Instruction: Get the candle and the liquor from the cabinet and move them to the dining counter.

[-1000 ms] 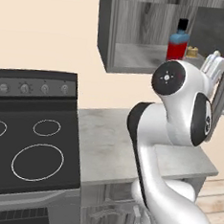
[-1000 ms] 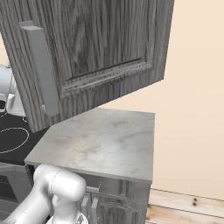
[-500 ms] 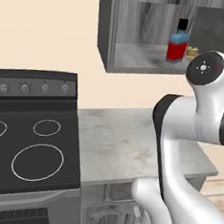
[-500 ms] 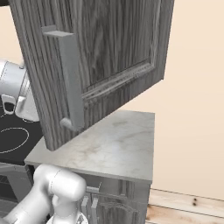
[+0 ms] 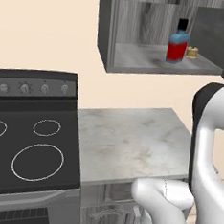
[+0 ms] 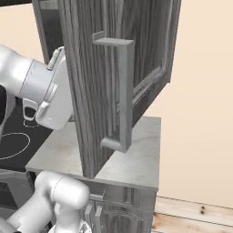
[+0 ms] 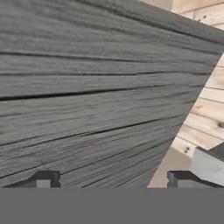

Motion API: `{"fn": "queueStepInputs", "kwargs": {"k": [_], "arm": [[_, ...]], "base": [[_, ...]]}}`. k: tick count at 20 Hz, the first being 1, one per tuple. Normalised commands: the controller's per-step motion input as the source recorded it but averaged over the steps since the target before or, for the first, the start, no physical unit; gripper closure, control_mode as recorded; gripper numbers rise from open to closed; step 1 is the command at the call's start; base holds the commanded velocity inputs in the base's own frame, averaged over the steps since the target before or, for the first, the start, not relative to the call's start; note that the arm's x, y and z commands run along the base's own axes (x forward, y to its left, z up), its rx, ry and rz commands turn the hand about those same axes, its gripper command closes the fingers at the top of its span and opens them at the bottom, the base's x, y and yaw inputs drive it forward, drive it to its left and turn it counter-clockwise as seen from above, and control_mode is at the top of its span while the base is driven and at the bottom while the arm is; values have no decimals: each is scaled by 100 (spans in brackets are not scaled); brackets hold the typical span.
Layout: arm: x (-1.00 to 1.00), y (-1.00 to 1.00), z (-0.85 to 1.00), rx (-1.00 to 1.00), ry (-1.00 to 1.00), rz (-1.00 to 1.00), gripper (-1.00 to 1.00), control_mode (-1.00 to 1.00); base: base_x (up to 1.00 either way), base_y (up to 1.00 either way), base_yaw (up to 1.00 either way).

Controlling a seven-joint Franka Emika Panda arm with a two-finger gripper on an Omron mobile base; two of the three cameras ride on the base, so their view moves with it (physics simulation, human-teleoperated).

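Liquor [image 5: 178,42] stands on our open cabinet [image 5: 157,60] shelf beside the candle [image 5: 191,52]; our end effector [image 7: 114,179] gapes wide against the door [image 6: 113,82].

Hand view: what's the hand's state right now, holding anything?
Hand: open, holding nothing; its tips stand wide apart, right up against the dark grey wood-grain cabinet door.

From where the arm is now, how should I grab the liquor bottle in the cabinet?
Grip the liquor across its squat red and blue body, not the narrow black cap, coming in level through the cabinet's open front. It stands upright near the shelf's front edge; a small candle sits close on its right, so keep the open gripper off that side.
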Motion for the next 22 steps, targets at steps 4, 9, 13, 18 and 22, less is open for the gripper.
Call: {"fn": "queueStepInputs", "kwargs": {"k": [4,9,13,18,22], "arm": [[-30,-73,4,1,-4,0,-100,-100],[-7,-60,-1,0,-1,0,-100,-100],[6,-36,-6,-1,0,0,-100,-100],[18,6,-11,-2,0,0,-100,-100],[23,35,-6,-1,0,1,-100,-100]], "base": [[0,0,0],[0,0,0],[0,0,0],[0,0,0],[0,0,0]]}}
